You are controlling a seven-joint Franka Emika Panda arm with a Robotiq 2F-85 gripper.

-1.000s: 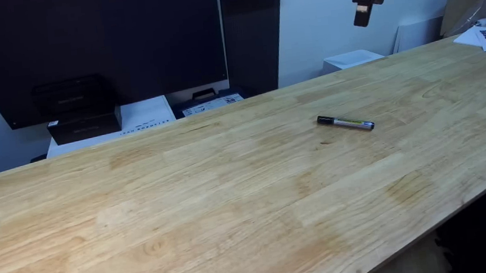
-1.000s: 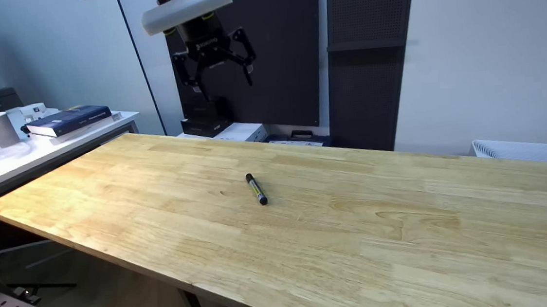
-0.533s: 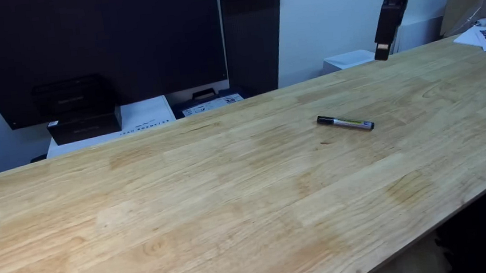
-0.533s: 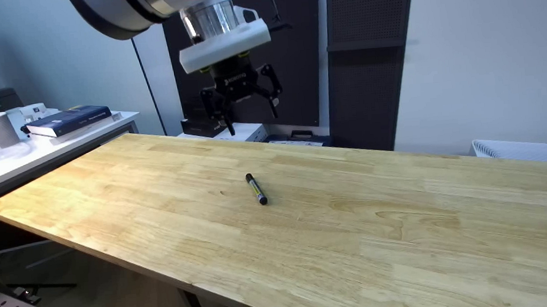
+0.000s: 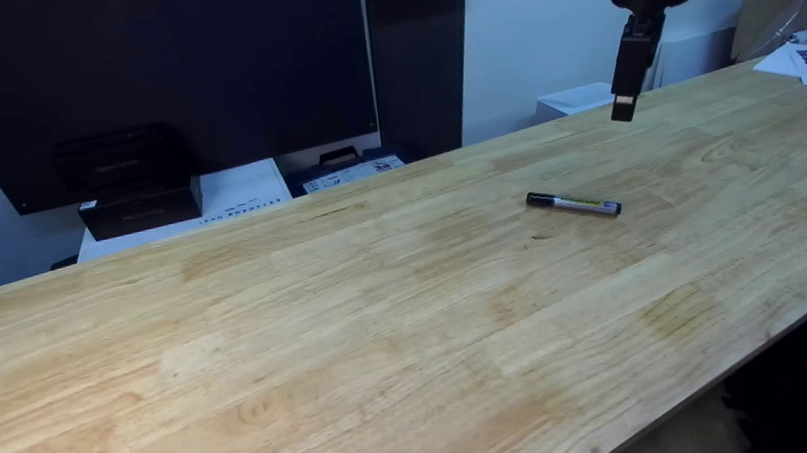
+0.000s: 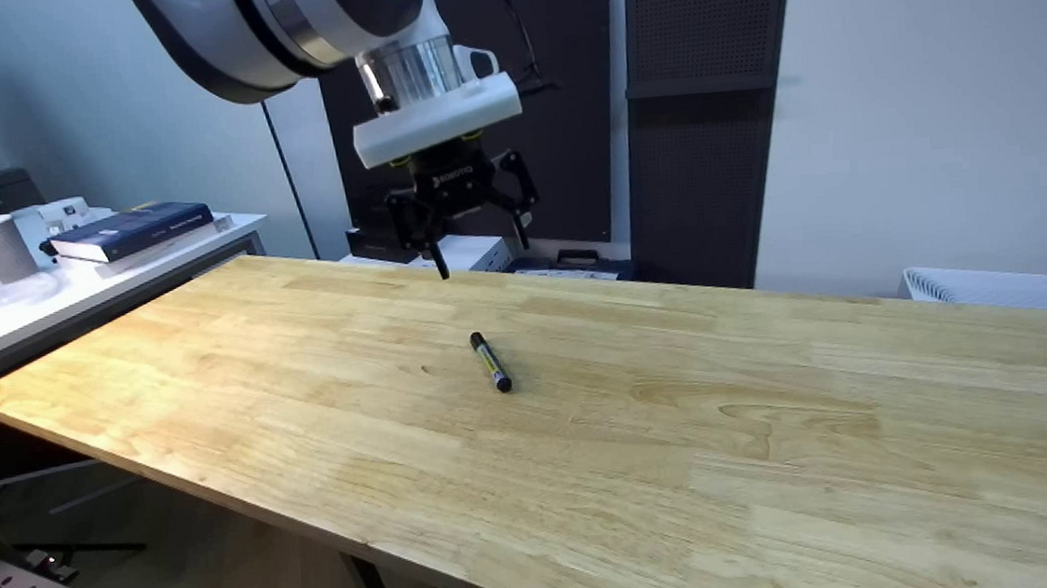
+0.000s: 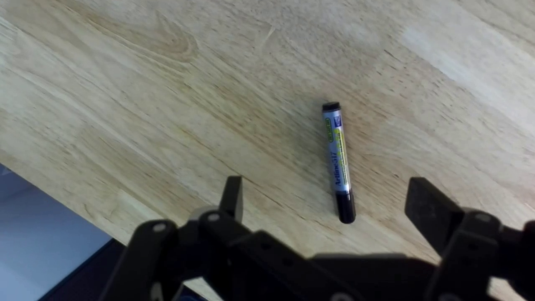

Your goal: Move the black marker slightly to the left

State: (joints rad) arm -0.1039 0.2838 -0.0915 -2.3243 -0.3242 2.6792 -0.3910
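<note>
Two fingers (image 7: 432,213) hang spread above the black marker (image 7: 339,161), whose cap (image 7: 345,207) shows between them in the wrist view while its barrel (image 7: 337,150) stretches beyond, so descending straight down could pinch only the cap, letting the marker swivel or roll

Tabletop (image 6: 617,408) from above, wrist view

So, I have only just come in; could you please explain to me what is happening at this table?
A robot arm hangs over a wooden table, its tool wide open and holding nothing. A black marker lies flat on the wood, lower than the tool and apart from it. The marker is meant to go slightly to the left; lowering the tool to grasp it is probably the next step.
</note>
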